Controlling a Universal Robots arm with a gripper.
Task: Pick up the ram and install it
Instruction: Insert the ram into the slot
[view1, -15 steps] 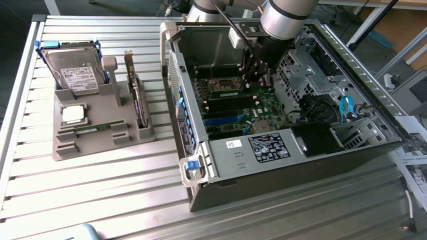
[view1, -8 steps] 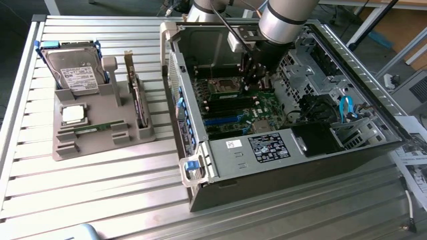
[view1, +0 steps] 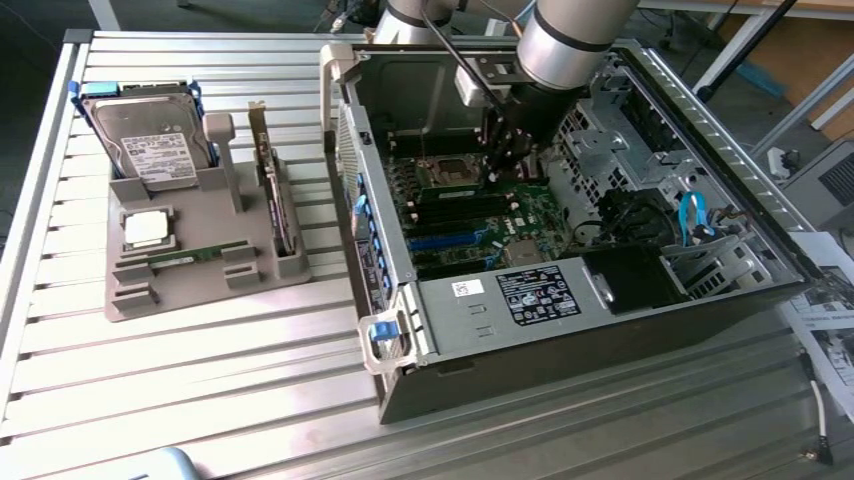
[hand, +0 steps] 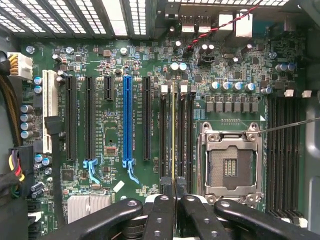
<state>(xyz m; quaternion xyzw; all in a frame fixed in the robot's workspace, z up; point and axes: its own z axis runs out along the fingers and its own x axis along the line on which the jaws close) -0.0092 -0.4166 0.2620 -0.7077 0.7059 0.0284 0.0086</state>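
Green ram (hand: 173, 135) is in the pincer (hand: 174, 194), and we see it from its thin edge. The two fingers (hand: 162, 210) are pinched tight on it, one on each side. So the picking up is done.

The ram is inside the case (view1: 534, 385). It stands on its edge, in line with one of the long black slots (hand: 183, 135), just beside the silver socket (hand: 231, 162). I cannot tell if it touches the slot or is pushed all the way in. I think the putting-in is not finished.

In the exterior view, the arm (view1: 567, 40) comes from the upper middle of the frame and reaches down into the open case. The pincer points down at the board (hand: 115, 100). The grey tray (view1: 200, 295) sits at the exterior view's left on the tabletop (view1: 200, 400), well apart from the pincer.
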